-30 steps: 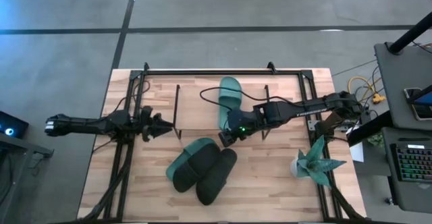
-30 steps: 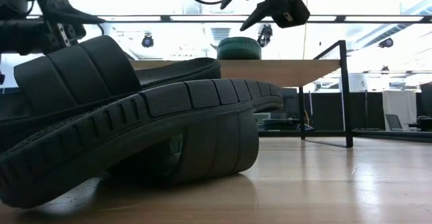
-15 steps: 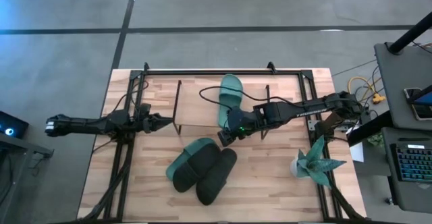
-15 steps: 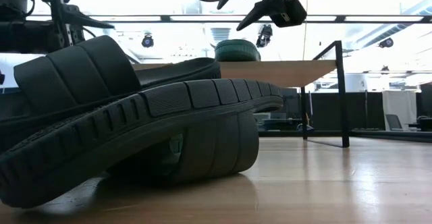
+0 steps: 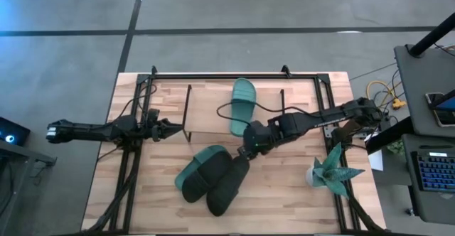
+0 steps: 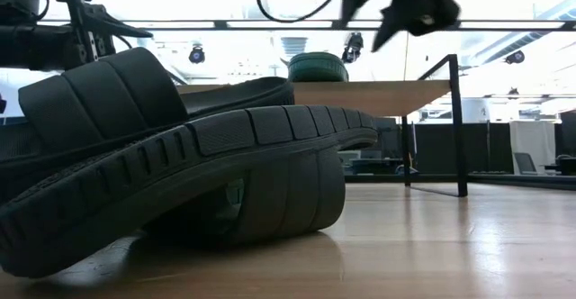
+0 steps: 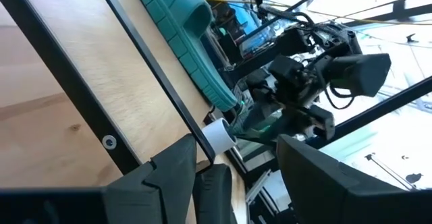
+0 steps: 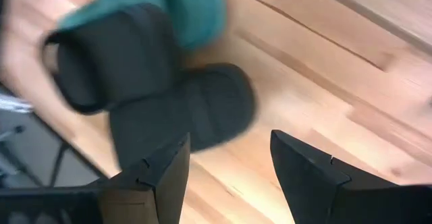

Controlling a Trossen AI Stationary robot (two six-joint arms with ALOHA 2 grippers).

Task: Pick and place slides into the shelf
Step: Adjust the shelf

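One teal slide (image 5: 242,104) lies sole down on the shelf's (image 5: 206,119) wooden top board, also seen in the low view (image 6: 318,65). Two black slides (image 5: 229,183) and another teal slide (image 5: 213,154) lie heaped on the table in front of the shelf, the black ones overlapping. My right gripper (image 5: 245,153) hovers open above the far end of that heap; its wrist view shows the black slides (image 8: 169,96) below. My left gripper (image 5: 174,129) is open and level at the shelf's left end, its fingertips against the shelf's frame.
A green spiky plant (image 5: 330,168) stands near the table's right near corner. The large black frame's rails (image 5: 131,172) run along both sides and the far edge of the table. Bare wood lies between the heap and the plant.
My right gripper has moved from beside the shelf's near edge toward the near edge and slightly right, coming over the far end of the black slides, and has turned at the wrist. The slides have stayed where they were.
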